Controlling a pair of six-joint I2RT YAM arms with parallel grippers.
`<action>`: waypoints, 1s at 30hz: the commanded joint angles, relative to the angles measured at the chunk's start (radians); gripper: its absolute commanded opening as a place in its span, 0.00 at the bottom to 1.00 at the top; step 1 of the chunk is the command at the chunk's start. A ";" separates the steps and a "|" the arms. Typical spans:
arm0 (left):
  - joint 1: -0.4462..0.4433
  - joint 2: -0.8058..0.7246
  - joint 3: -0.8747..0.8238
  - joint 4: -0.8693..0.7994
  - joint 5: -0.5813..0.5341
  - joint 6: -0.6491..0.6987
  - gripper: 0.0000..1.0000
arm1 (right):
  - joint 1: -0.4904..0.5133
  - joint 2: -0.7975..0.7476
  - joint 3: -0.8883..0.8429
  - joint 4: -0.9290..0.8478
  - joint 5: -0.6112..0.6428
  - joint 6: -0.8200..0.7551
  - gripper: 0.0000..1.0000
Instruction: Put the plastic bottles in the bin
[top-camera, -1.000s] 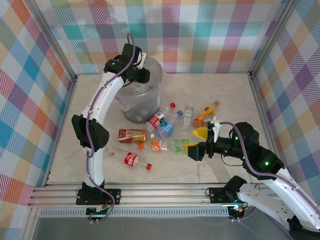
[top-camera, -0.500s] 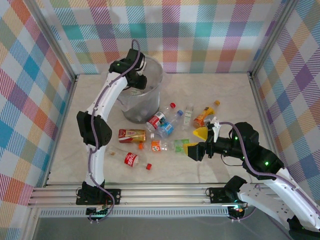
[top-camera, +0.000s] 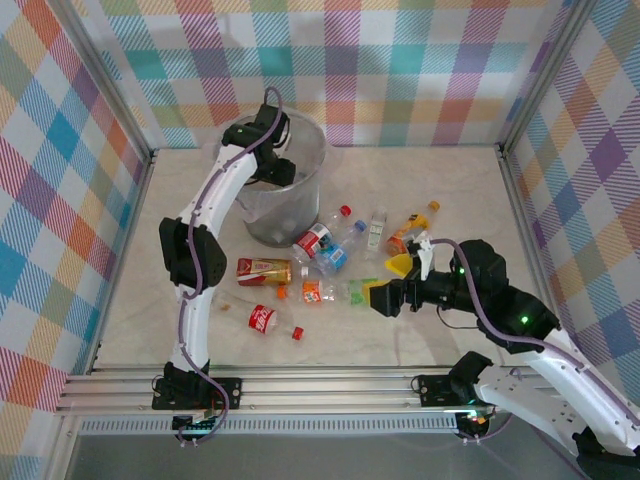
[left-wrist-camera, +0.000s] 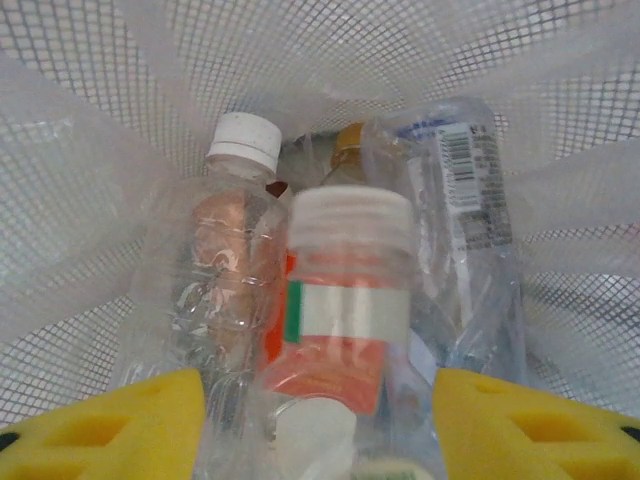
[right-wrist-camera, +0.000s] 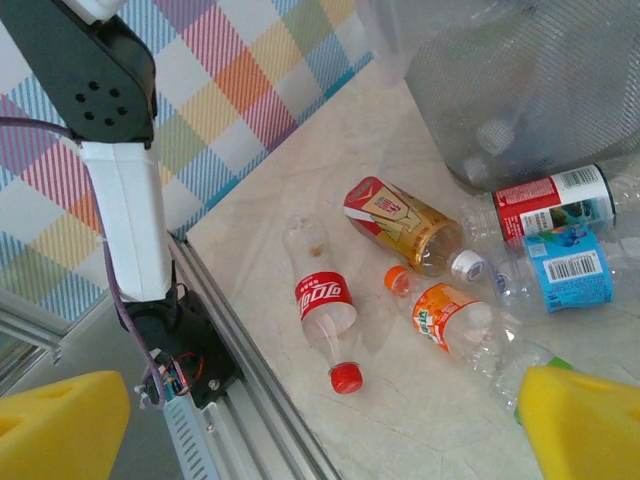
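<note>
The left gripper (left-wrist-camera: 320, 430) hangs open over the bin (left-wrist-camera: 110, 70), its yellow foam pads (left-wrist-camera: 120, 425) spread wide. Just below it, inside white mesh walls and a crinkly clear liner (left-wrist-camera: 60, 230), ribbed clear plastic bottles (left-wrist-camera: 225, 270) lie heaped. The nearest bottle (left-wrist-camera: 350, 300) has an orange, green and white label and a white cap; another shows a barcode. The right gripper (right-wrist-camera: 320, 425) is open too. Ahead of it on the marbled tabletop (right-wrist-camera: 290, 190) lie a red-labelled cola bottle (right-wrist-camera: 325, 305) with white script and an orange-labelled bottle (right-wrist-camera: 450, 320).

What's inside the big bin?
In the bin: a white-capped bottle, an orange-labelled bottle and a barcoded bottle. Whatever lies under them is covered.
</note>
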 joint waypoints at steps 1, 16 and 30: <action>0.019 -0.032 0.028 -0.029 -0.015 -0.019 0.66 | -0.007 0.006 0.015 -0.013 0.026 0.014 1.00; 0.037 -0.234 0.036 0.025 0.171 -0.101 1.00 | -0.008 0.048 -0.019 0.007 0.166 0.072 1.00; 0.037 -0.684 -0.449 0.294 0.611 -0.124 1.00 | -0.007 0.202 -0.023 -0.121 0.242 -0.013 0.98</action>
